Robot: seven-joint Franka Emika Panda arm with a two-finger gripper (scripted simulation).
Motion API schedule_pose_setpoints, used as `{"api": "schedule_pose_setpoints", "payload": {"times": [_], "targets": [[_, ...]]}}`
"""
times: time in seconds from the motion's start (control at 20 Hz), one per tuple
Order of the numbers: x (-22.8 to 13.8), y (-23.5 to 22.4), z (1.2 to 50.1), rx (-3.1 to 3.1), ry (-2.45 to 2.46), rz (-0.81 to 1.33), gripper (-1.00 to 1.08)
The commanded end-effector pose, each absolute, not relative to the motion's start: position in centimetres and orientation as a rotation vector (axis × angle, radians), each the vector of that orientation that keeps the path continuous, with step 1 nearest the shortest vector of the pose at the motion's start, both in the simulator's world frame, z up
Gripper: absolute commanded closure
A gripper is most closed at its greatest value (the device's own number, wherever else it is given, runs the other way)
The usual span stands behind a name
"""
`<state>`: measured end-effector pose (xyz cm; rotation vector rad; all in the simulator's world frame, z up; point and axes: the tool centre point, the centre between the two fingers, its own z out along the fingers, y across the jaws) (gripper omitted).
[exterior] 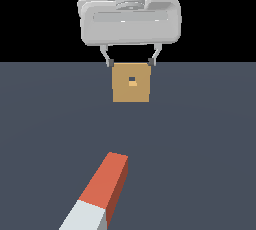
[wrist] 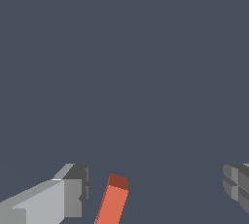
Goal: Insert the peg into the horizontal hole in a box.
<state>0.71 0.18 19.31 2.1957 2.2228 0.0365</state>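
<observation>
Nothing of the job is done yet, as I judge it: the peg (exterior: pixel 100 194) lies flat on the bench (exterior: pixel 200 149), untouched, and the horizontal hole (exterior: pixel 132 81) in the box (exterior: pixel 131 83) stands empty. Grasping, lifting, lining up and pushing in are all left.

My jaws (exterior: pixel 130 63) are released, spread wide and holding nothing. In the exterior view they hang near the box's top edge, and the peg sits well apart from them, toward 6 o'clock, its red end pointing about 1 o'clock. The wrist view shows that red end (wrist: pixel 113 203) between my fingers (wrist: pixel 73 194), nearer one, not touching.
</observation>
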Motion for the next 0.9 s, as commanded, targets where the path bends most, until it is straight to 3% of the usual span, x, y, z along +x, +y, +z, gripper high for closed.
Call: {"api": "schedule_pose_setpoints", "payload": {"times": [0.0, 0.4, 0.85], "targets": [[0.7, 0.2, 19.3, 2.196, 2.223, 0.036, -0.92], [0.1, -4.1, 17.2, 2.255, 2.166, 0.029, -0.92], [-3.2, -16.9, 10.8, 2.427, 1.982, 0.008, -0.92]]}}
